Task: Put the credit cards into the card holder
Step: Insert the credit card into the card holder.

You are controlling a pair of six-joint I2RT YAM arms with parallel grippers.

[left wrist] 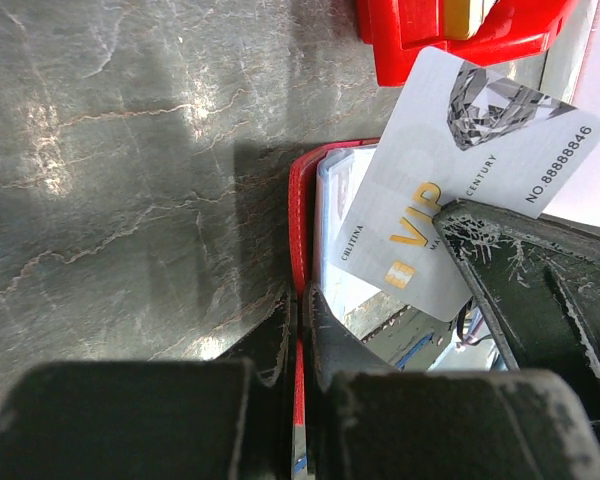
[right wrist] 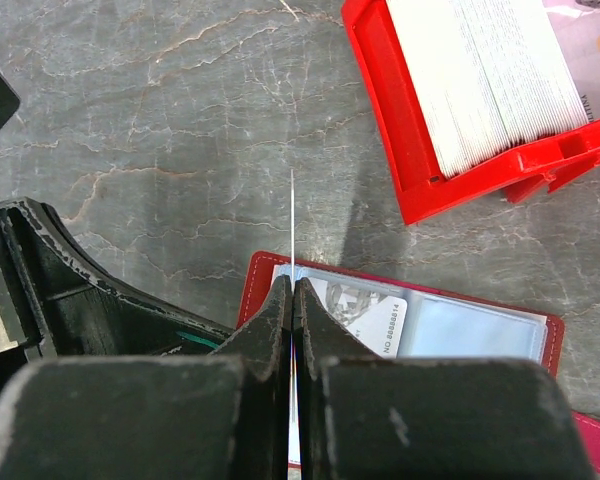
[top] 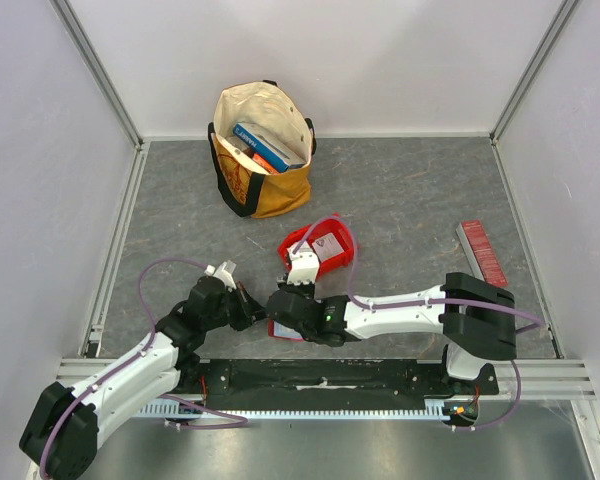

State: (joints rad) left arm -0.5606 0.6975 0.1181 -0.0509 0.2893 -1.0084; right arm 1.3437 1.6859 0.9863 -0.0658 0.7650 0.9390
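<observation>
Red bin (right wrist: 378, 110): card stack (right wrist: 490, 80) (too many to count).
Card holder (right wrist: 480, 325): maybe one slotted card (right wrist: 365, 312), below right gripper (right wrist: 292, 290).
Right gripper: pinches one VIP card (left wrist: 450, 150).
Left gripper (left wrist: 298, 300): pinches holder edge.

Red bin (top: 320, 250) hems card holder (right wrist: 460, 325) behind; left arm (top: 130, 370), right arm (top: 400, 312) flank; table (top: 410, 200) rightward seemingly open.

Seen from above, the right pincer (top: 276, 306) hides most of the card holder (top: 282, 332).
</observation>
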